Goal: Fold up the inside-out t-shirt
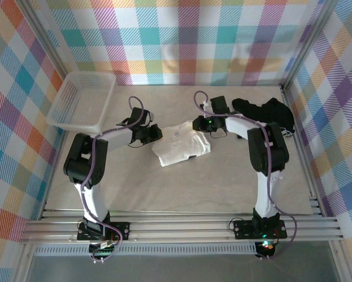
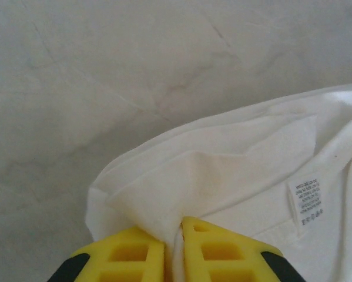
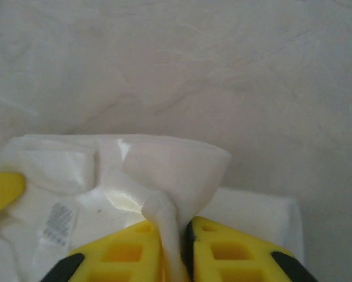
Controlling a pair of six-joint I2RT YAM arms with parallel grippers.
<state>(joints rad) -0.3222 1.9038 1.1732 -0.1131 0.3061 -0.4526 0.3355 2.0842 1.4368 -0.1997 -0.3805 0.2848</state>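
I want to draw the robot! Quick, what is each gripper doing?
Left gripper: closed, pinching the white t-shirt.
Right gripper: closed, pinching the white t-shirt.

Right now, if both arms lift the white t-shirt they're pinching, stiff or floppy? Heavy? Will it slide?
Likely floppy: the inside-out t-shirt bunches into a soft ridge between the left fingers and the right fingers, so unheld parts would probably sag. Probably light: thin cloth lying in flat layers. Pushed, it may wrinkle rather than slide on the table.
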